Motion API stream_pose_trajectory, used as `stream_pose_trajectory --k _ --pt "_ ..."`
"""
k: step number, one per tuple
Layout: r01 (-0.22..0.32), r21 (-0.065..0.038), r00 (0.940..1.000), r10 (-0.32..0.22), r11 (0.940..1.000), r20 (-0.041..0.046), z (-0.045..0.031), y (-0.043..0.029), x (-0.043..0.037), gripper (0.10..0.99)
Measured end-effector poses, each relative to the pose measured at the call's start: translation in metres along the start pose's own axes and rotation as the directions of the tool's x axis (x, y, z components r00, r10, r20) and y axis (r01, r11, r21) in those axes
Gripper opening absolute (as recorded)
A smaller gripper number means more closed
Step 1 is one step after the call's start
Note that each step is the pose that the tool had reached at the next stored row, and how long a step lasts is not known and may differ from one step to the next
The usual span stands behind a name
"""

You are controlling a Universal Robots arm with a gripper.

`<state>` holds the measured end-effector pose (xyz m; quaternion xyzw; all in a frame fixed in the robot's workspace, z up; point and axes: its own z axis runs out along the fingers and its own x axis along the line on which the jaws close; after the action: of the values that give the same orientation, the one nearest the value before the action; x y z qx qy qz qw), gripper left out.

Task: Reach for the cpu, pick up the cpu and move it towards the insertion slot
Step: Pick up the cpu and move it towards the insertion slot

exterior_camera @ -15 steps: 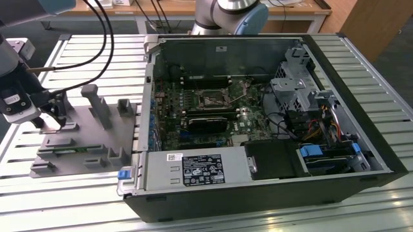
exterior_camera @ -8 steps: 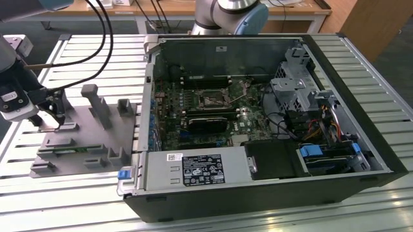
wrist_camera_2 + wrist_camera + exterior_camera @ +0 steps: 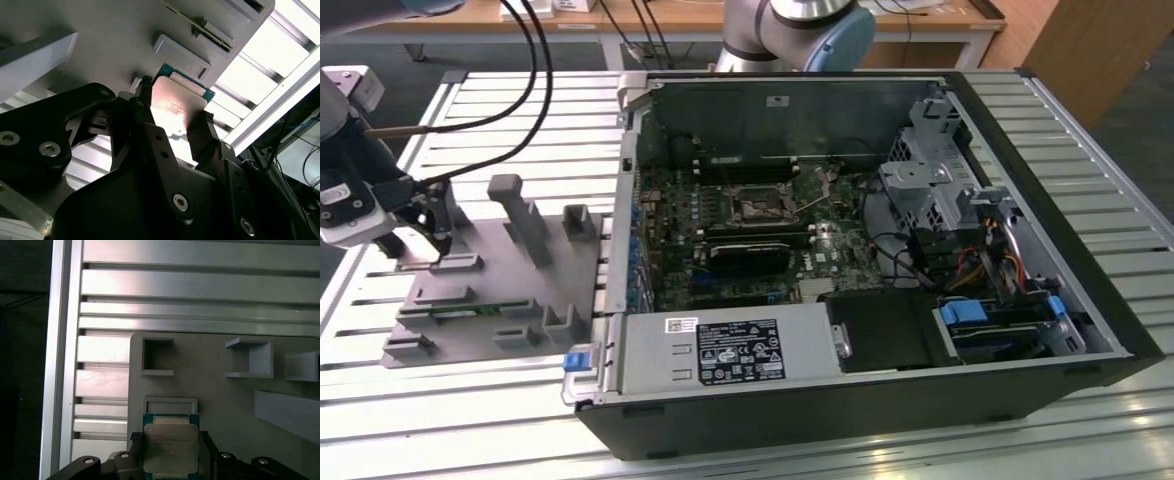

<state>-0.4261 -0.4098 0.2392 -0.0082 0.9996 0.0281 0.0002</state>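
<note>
The claw is pinching the cpu by thin edges only, so it is risking slipping free, far from the insertion slot.

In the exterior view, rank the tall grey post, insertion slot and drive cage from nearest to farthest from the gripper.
From the gripper holding the cpu:
1. tall grey post, on the fixture
2. insertion slot, mid-motherboard
3. drive cage, exterior view's right

Black two-fingered gripper noted at the exterior view's left, pointing downward from the pale grey wrist. In both wrist views its dark fingers are closed against two opposite edges of the small flat square silver-topped cpu.
</note>
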Motion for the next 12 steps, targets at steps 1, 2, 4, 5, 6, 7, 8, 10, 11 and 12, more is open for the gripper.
stream_pose_trajectory --k 1,2,4,5,6,7,8,10,11,12 --pt "0.0 0.0 1.0 0.0 1.0 0.0 -0.0007 0.0 0.0 0.533" --pt "0.0 0.0 1.0 0.0 1.0 0.0 -0.0015 0.0001 0.0 0.533" --pt "0.0 0.0 1.0 0.0 1.0 0.0 -0.0028 0.0002 0.0 0.533" --pt "0.0 0.0 1.0 0.0 1.0 0.0 -0.0035 0.0002 0.0 0.533" --pt "0.0 0.0 1.0 0.0 1.0 -0.0001 -0.0041 0.0002 0.0 0.533" --pt "0.0 0.0 1.0 0.0 1.0 0.0 -0.0048 0.0003 0.0 0.533" --pt "0.0 0.0 1.0 0.0 1.0 0.0 -0.0057 0.0003 0.0 0.533" --pt "0.0 0.0 1.0 0.0 1.0 -0.0001 -0.0073 0.0004 0.0 0.533" --pt "0.0 0.0 1.0 0.0 1.0 -0.0001 -0.008 0.0004 0.0 0.533" --pt "0.0 0.0 1.0 0.0 1.0 -0.0001 -0.0086 0.0005 0.0 0.533"
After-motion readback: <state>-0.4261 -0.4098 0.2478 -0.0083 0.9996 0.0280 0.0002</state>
